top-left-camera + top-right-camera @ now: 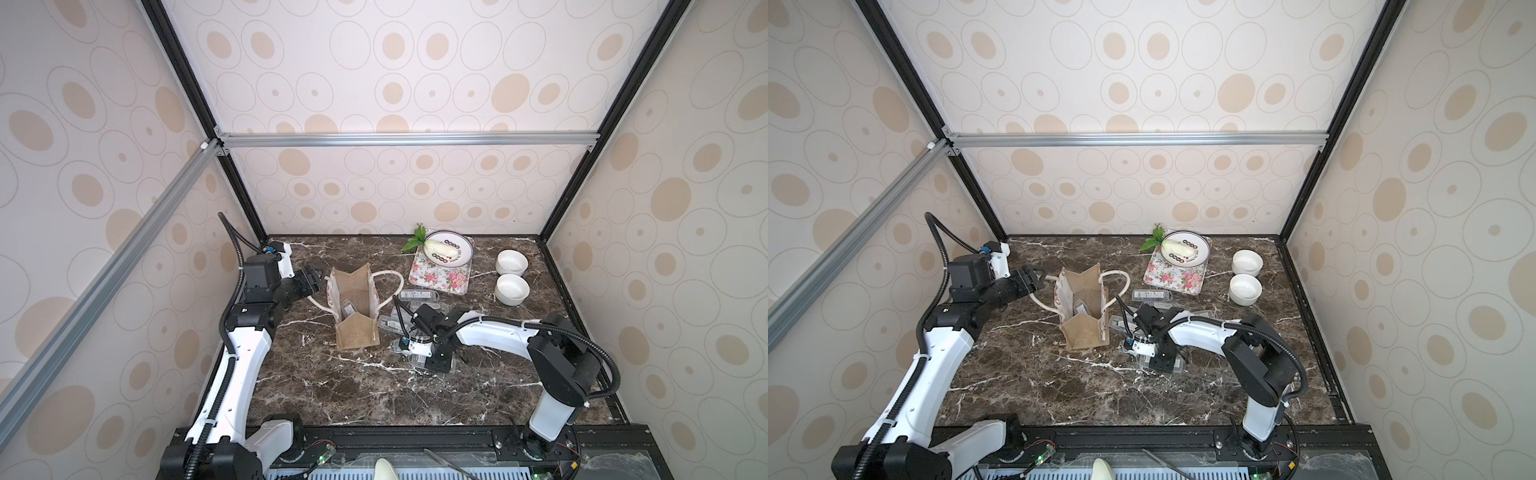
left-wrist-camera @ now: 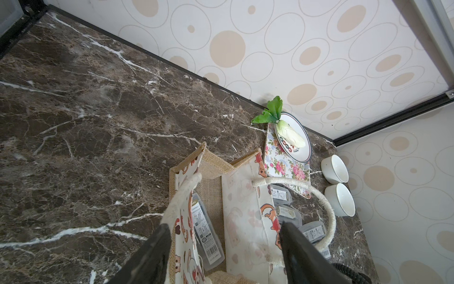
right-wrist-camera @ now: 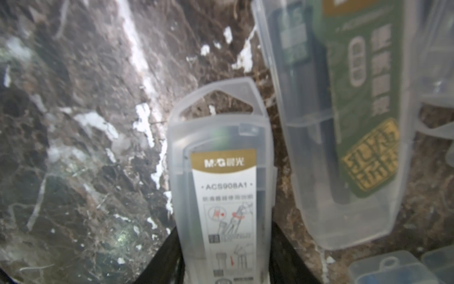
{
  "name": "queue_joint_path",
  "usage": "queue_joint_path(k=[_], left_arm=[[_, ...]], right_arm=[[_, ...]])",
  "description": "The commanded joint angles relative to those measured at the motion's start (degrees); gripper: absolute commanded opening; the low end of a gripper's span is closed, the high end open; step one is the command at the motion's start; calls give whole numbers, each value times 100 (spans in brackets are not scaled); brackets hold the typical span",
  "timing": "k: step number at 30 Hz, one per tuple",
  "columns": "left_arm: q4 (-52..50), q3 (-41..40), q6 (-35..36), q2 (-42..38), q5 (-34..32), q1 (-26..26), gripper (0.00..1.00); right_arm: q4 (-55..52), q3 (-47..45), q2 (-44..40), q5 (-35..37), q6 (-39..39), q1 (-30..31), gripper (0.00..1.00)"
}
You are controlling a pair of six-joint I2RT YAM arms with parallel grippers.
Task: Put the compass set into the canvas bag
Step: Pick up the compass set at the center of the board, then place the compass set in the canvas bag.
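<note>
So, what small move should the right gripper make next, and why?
Probably lift the case straight up. The right gripper seems to press both its sides, it lies on the table close to another case, and the bag stands open nearby.

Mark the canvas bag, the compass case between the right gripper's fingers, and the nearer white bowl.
canvas bag (image 1: 358, 334): in a top view, front burlap panel.
compass case (image 3: 224, 186): right wrist view, on its white label.
nearer white bowl (image 1: 512, 289): in a top view, bare inside.
</note>
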Motion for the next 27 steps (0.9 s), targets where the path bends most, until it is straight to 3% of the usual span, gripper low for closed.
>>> queue_joint_path(k=[1,13,19,27], left_arm=[[49,-27,23,-128,-29,44,72],[-290,88,416,-194,-515,46,72],[-487,265,710,-284,-1051,88,73],[183,-253,13,-387,-346,621,76]], right_arm=[[-38,-111,-306,-74,51,37,46],[-59,-326,-1479,-221,677,1,45],[-153,0,-2267,-406,1538,-505,44],[-455,1274,-2274,-364,2171,-807,43]])
